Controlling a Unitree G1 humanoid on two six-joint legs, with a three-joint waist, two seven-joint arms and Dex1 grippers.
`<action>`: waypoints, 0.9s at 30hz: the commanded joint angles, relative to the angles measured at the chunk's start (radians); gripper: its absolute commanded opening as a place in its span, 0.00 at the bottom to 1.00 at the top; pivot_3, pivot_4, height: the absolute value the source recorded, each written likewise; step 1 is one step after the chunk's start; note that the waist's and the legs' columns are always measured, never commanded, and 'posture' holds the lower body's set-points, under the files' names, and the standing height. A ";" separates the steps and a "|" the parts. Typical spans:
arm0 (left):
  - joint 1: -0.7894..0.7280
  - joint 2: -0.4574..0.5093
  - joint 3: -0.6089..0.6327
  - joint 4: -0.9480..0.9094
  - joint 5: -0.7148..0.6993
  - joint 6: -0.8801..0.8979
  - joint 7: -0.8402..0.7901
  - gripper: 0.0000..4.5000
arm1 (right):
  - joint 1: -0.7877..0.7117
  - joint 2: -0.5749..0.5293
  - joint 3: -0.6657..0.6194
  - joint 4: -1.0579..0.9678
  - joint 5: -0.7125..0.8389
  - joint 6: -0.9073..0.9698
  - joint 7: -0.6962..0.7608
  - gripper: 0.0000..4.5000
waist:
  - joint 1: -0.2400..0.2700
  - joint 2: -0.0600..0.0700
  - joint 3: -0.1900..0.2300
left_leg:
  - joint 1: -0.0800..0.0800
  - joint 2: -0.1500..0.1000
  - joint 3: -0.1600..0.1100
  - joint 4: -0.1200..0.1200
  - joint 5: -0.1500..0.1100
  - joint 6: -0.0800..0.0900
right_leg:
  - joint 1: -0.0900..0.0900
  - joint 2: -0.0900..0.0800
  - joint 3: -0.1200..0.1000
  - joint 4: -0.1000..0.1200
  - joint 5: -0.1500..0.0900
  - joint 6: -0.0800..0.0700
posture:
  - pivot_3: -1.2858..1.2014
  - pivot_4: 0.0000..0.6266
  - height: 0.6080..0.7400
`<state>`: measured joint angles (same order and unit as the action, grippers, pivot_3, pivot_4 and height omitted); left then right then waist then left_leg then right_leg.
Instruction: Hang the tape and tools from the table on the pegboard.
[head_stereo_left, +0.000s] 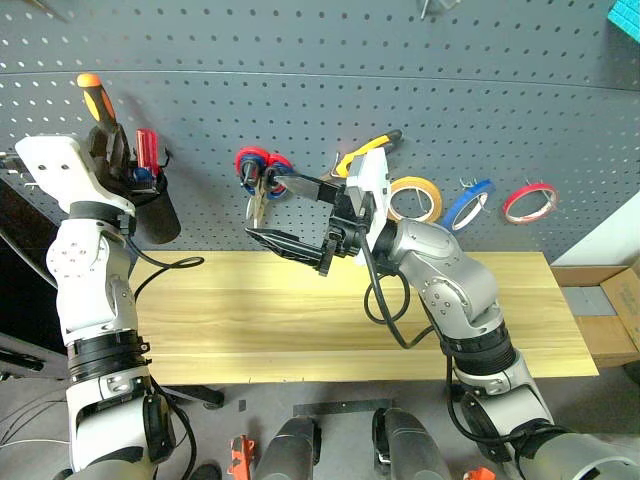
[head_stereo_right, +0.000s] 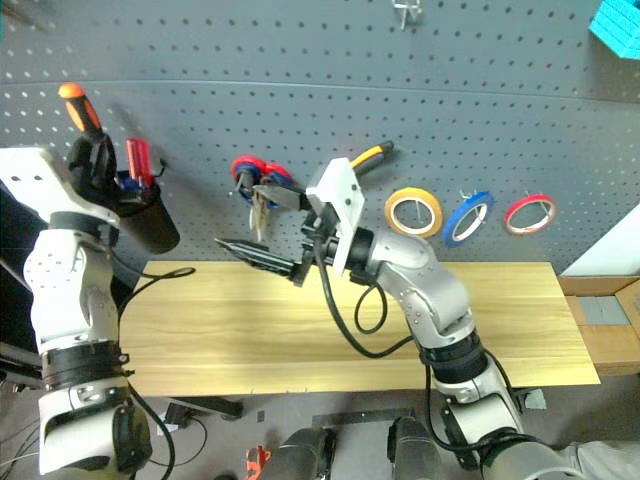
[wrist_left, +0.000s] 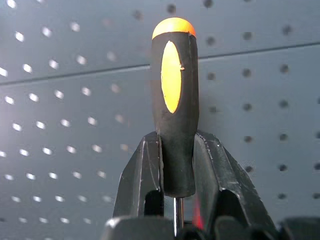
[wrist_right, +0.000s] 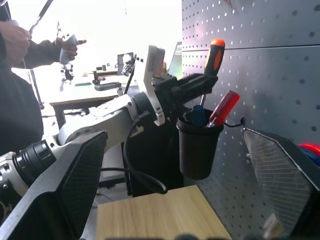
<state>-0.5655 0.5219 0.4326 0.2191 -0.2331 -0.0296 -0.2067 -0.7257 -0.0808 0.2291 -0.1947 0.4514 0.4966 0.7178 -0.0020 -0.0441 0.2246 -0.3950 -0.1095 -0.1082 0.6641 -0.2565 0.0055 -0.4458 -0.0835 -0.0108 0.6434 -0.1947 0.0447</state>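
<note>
My left gripper (head_stereo_left: 103, 140) clamps the orange-and-black screwdriver (head_stereo_left: 95, 100) upright. My right gripper (head_stereo_left: 290, 215) gapes empty. Three tape rolls (head_stereo_left: 529, 201) hang on the pegboard (head_stereo_left: 400, 90).

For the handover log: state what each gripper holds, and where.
Left gripper clamps the orange-and-black screwdriver at the handle's lower end. Right gripper is open, holding nothing.

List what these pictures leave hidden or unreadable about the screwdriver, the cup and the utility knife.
- Screwdriver shaft and tip: left wrist view, hidden between the left gripper fingers.
- Black cup contents: right wrist view, its rim hides everything below the handles.
- Utility knife: left eye view, the right gripper mount covers all but part of the handle.
</note>
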 joint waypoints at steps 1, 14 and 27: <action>0.023 0.006 -0.009 -0.058 -0.011 0.036 -0.004 0.11 | -0.001 -0.006 0.002 -0.051 0.008 -0.001 0.001 1.00 | -0.004 0.000 0.000 | 0.000 0.000 0.000 0.000 0.000 0.000 | 0.000 0.000 0.000 0.000 0.000 0.000 | 0.53 0.25 1.00; 0.224 0.014 0.044 -0.372 -0.222 0.181 -0.160 0.96 | 0.056 -0.174 0.027 -0.110 0.051 0.028 0.157 1.00 | -0.001 0.000 -0.002 | 0.000 0.000 0.001 0.001 0.000 0.000 | 0.001 0.000 0.000 0.000 0.000 0.000 | 0.53 0.25 1.00; 0.606 0.023 0.000 -0.493 -0.330 0.323 -0.305 0.96 | 0.308 -0.322 -0.178 0.002 0.046 0.046 0.038 1.00 | 0.002 0.002 -0.003 | 0.006 0.001 0.001 -0.001 -0.003 0.005 | 0.007 -0.001 0.001 -0.001 -0.001 -0.001 | 0.52 0.28 1.00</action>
<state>0.0315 0.5526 0.4512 -0.2756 -0.6099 0.3310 -0.5092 -0.4357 -0.4025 0.0909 -0.2148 0.5194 0.5733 0.7938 0.0001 -0.0418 0.2214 -0.3891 -0.1091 -0.1070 0.6635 -0.2593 0.0104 -0.4384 -0.0846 -0.0097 0.6422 -0.1954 0.0440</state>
